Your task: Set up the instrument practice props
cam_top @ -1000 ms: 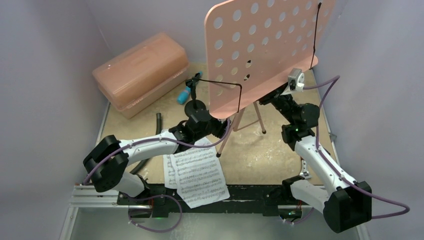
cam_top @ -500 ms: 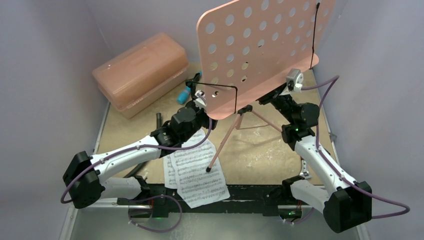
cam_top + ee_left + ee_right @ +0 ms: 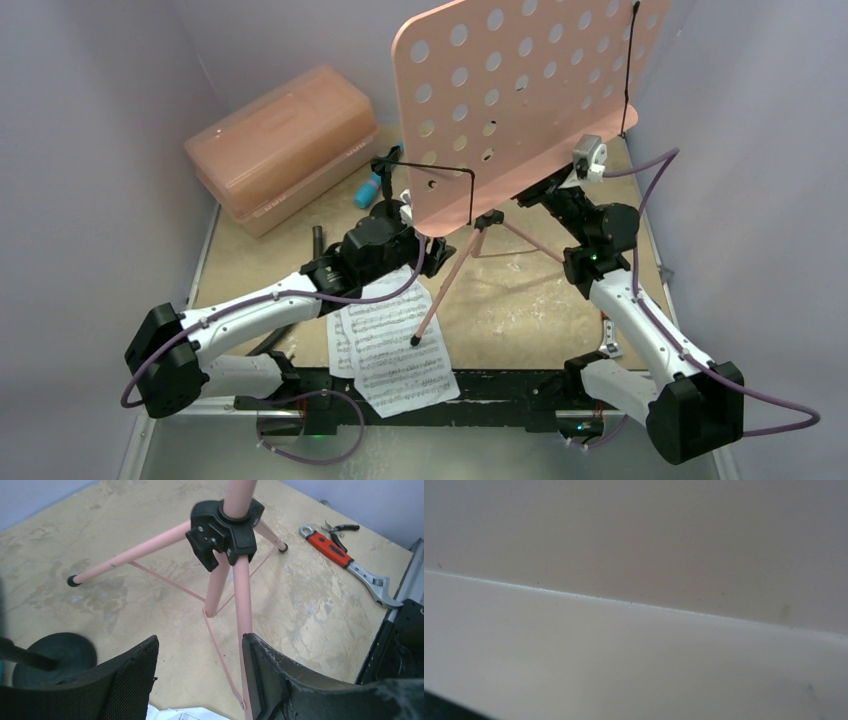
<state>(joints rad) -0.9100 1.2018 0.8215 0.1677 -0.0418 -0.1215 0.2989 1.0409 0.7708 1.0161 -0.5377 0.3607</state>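
Mid-bench, the music stand (image 3: 530, 110) is up on its tripod, with the perforated desk tilted back and leaning toward the far right.

The left gripper (image 3: 199, 647) sits low at the near leg (image 3: 242, 605), just under the black hub (image 3: 225, 527). Its fingers are spread with the leg beyond their tips, close to the right finger, so nothing is pinched. The right gripper is hidden behind the desk's lower edge and its wrist view shows only a blank pale surface, so I can't tell whether those fingers are clamped.

My read is that the step in hand is settling the stand and letting go.

- Check that all three feet are flat on the bench (image 3: 520, 300) before the left arm clears.
- Back the left fingers out along the gap, low and straight. The thin brace rods under the hub could snag.
- The stand looks top-heavy, so keep the right arm steadying the desk until the left arm is away.
- The near foot lands on or right at the edge of the sheet-music pages (image 3: 395, 350), and I can't tell which. If it pins them, the pages will tear or drag the stand when lifted.

The mic stand (image 3: 55, 655) is just left of the left fingers, so don't swing that way. The cyan microphone (image 3: 368, 190) lies far left beside the pink case (image 3: 280, 145). A wrench (image 3: 350, 562) lies at the near right of the bench, well apart from the legs.
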